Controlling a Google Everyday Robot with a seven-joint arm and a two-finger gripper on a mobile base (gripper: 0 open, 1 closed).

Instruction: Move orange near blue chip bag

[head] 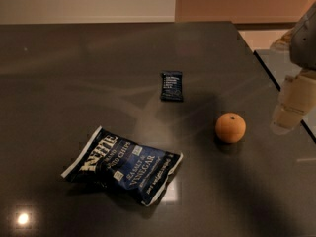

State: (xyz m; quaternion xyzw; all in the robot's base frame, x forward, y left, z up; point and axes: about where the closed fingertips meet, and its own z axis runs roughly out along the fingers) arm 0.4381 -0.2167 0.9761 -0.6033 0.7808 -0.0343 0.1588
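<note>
Orange (230, 128) on dark tabletop (74, 73), well apart from blue chip bag (123, 166) at lower left; small wrapper (172, 86) behind. Gripper (286, 113) right of orange, arm cut off by frame edge; grip state indiscernible.

A dark grey, glossy tabletop (74, 73) fills most of the view, its far edge running straight across near the top. Behind it stands a pale cream wall (84, 1) on the left, meeting a warmer peach panel (237, 1) on the right. A small bright glint (22, 218) of lamp light reflects off the near left corner, with faint pale streaks across the middle. Past the right edge lie a strip of light floor (254, 38) and another grey surface (284, 63). The gripper (286, 117) hangs over that right edge.
</note>
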